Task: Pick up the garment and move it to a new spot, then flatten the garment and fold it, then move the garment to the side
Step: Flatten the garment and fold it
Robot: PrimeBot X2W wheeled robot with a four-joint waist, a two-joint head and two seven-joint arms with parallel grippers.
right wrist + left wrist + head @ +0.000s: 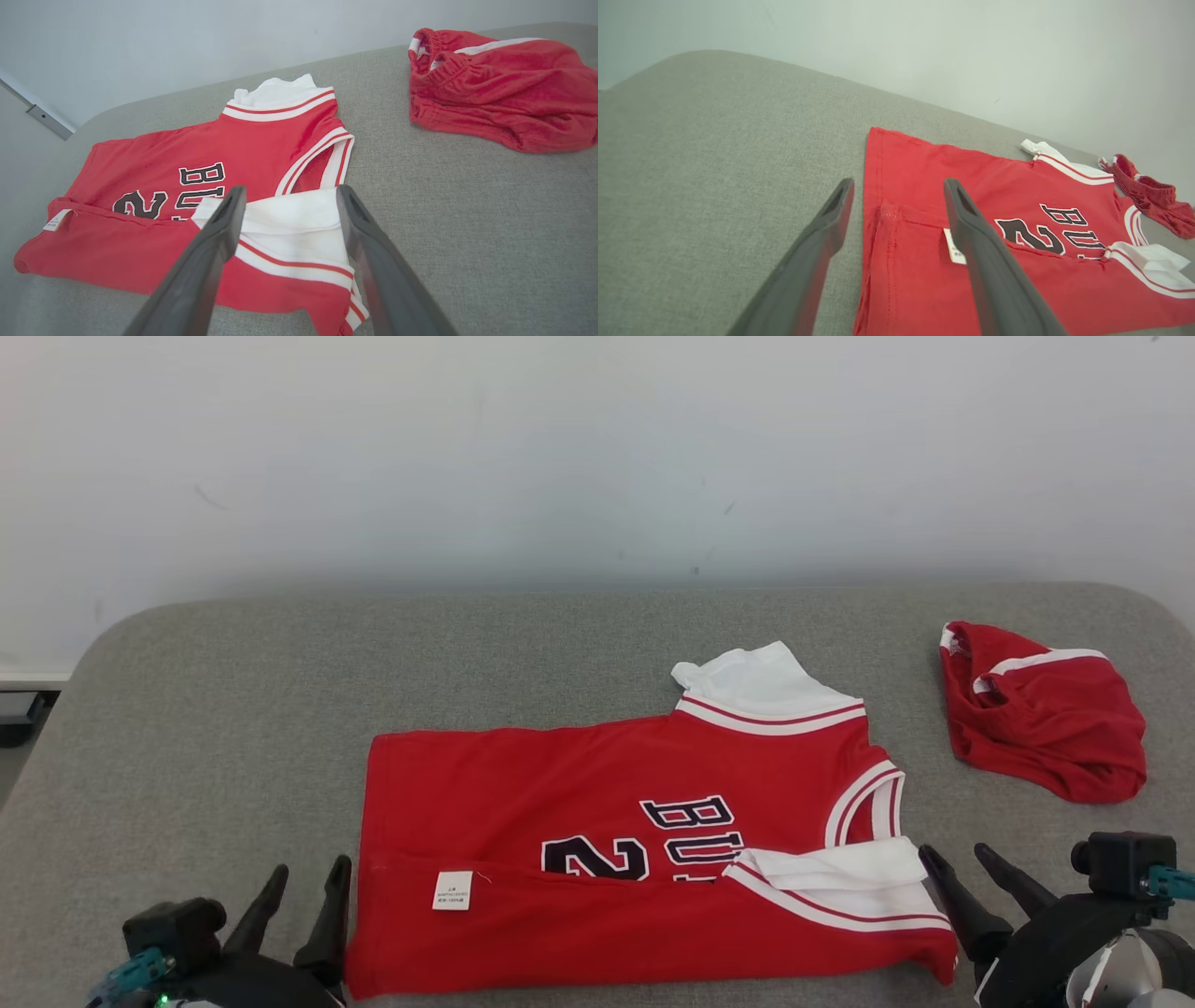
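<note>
Left fingers [329,919] and right fingers [957,896] stand spread apart, pointing forward, holding nothing.

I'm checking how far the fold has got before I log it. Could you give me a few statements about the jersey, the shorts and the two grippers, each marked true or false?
1. The near long edge of the jersey is folded up over its front. True.
2. The left gripper is shut on the jersey's hem. False: its fingers stand apart at the hem end and hold nothing.
3. The red shorts lie on top of the jersey. False: they lie apart from it on the grey surface, off to its right.
4. A white label shows on the folded-up flap. True.
5. The right gripper is open at the jersey's shoulder end. True.
</note>
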